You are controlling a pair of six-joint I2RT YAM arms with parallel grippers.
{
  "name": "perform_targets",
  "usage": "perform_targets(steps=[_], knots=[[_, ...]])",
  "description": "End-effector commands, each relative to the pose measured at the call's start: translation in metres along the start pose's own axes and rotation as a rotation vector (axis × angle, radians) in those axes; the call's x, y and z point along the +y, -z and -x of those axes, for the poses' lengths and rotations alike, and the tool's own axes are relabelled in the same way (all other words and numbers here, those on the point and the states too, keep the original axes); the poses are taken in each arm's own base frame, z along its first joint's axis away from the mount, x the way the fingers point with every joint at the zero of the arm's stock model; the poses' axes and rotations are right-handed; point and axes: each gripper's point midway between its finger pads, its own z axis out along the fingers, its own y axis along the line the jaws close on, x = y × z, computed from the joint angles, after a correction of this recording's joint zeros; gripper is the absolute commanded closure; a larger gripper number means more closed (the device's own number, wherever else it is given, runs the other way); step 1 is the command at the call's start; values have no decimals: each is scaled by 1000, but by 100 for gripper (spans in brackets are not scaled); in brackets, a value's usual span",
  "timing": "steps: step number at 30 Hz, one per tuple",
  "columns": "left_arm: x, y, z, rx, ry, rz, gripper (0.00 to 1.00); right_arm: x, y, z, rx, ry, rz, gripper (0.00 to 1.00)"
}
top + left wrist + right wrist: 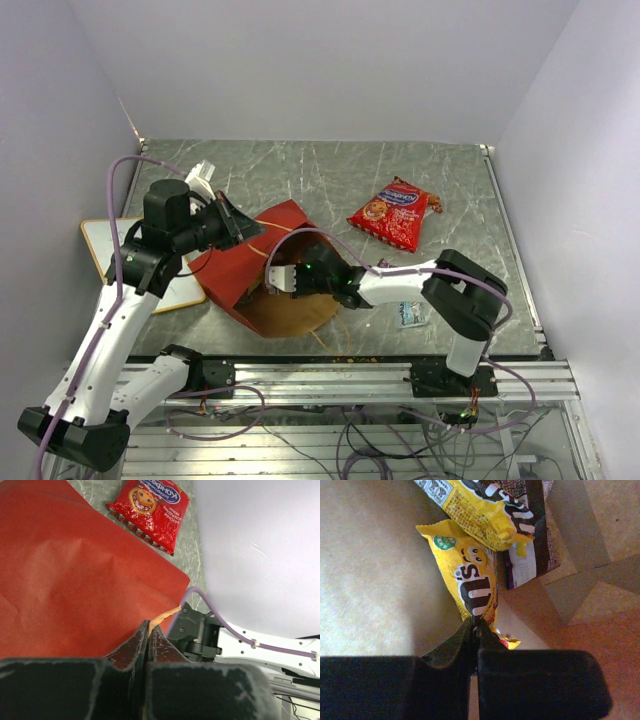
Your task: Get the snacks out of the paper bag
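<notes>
The paper bag (250,262) lies on its side, red panel up, brown mouth facing the near edge. My left gripper (149,626) is shut on its thin tan handle (167,614) at the upper lip and holds it up. My right gripper (476,622) reaches inside the bag and is shut on the lower end of a yellow candy packet (467,575). A second yellow packet (480,510) and a purple one (527,560) lie just beyond it. The red chip bag (393,213) rests on the table right of the paper bag, and a pale blue packet (412,314) lies near the front edge.
A wood-framed whiteboard (100,240) lies at the left edge under my left arm. A small white part (205,175) sits on my left arm's wrist. The right arm's purple cable (310,235) arcs over the bag. Grey walls close in on three sides.
</notes>
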Motion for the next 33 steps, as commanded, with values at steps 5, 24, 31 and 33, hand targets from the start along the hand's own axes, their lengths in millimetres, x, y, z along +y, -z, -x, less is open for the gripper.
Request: perform_targets(steps=[5, 24, 31, 33], knots=[[5, -7, 5, -6, -10, 23, 93, -4, 56, 21, -11, -91, 4, 100], [12, -10, 4, 60, 55, 113, 93, -6, 203, 85, -58, -539, 38, 100], [18, -14, 8, 69, 59, 166, 93, -65, 282, 74, -35, -759, -344, 100], [19, -13, 11, 68, 47, 180, 93, -87, 307, 66, -48, -897, -519, 100]])
